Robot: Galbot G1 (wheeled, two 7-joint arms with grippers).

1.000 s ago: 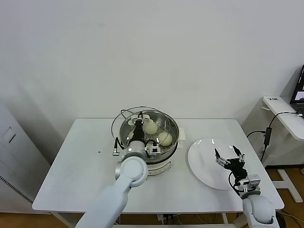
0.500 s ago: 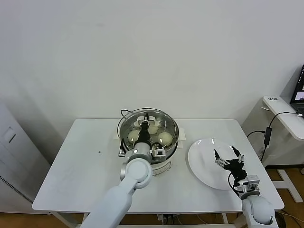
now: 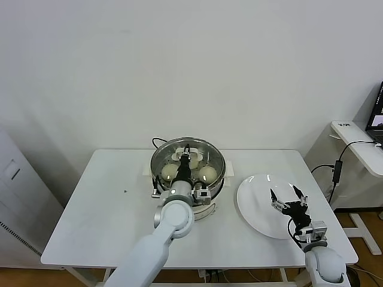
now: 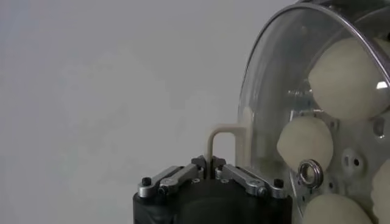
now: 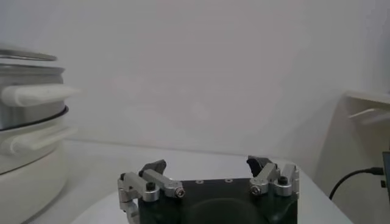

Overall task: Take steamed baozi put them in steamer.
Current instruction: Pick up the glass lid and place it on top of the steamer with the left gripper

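The steamer (image 3: 222,171) stands at the table's middle back on its white cooker base. Steamed baozi (image 3: 207,174) lie inside it, and another baozi (image 3: 169,173) shows through the glass. My left gripper (image 3: 186,159) is above the steamer, shut on the white handle (image 4: 221,136) of the glass lid (image 4: 268,91). The lid sits over the basket. In the left wrist view four baozi (image 4: 304,141) show behind the glass. My right gripper (image 3: 286,198) hovers open over the white plate (image 3: 254,209), with nothing between its fingers.
The white plate lies on the table to the right of the steamer. The steamer's side handle (image 5: 36,94) shows in the right wrist view. A power cord runs behind the steamer. A second white table (image 3: 359,140) with a cable stands at the far right.
My left gripper has carried the glass lid a little to the right over the basket. The right arm has not moved.
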